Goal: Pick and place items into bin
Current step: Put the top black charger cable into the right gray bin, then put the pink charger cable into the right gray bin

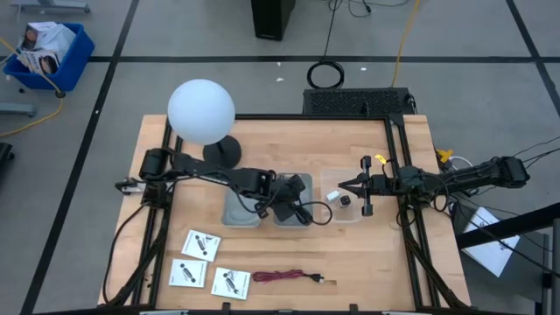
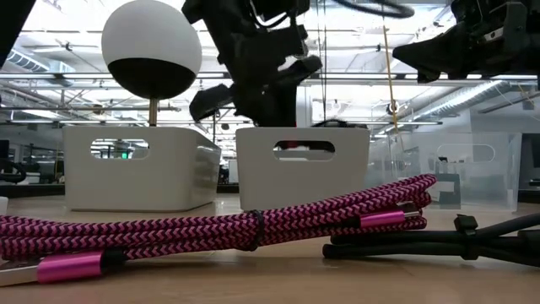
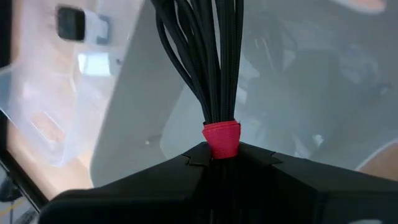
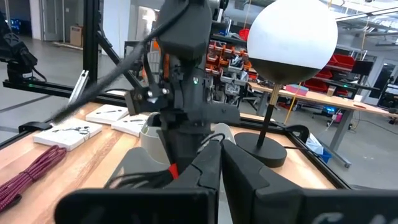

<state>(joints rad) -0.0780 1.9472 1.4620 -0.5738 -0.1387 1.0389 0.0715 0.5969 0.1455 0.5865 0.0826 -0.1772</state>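
My left gripper (image 1: 293, 194) is over the middle white bin (image 1: 282, 217), shut on a black cable bundle (image 1: 315, 213) bound by a red strap. My right gripper (image 1: 341, 186) hovers shut above the clear bin (image 1: 359, 214) and touches nothing. Inside that clear bin lie a tiny black cube (image 1: 346, 199) and a tiny white piece (image 1: 333, 195). Three white square packets (image 1: 199, 245) (image 1: 188, 274) (image 1: 230, 280) lie flat near the table's near-left corner. A magenta-and-black braided cable (image 1: 284, 277) lies along the near edge. My left gripper pinches the black cable bundle between its two fingers at the red strap (image 3: 222, 134). The fingers come from above, pointing down. The black strands (image 3: 205, 56) run on past the fingertips over the white bin, and a loop reaches toward that bin's right rim.
A second white bin (image 1: 238, 208) sits left of the middle one. A white globe lamp (image 1: 201, 111) on a black base (image 1: 223, 151) stands at the far left. The braided cable (image 2: 211, 232) and a black lead (image 2: 439, 245) lie along the near edge.
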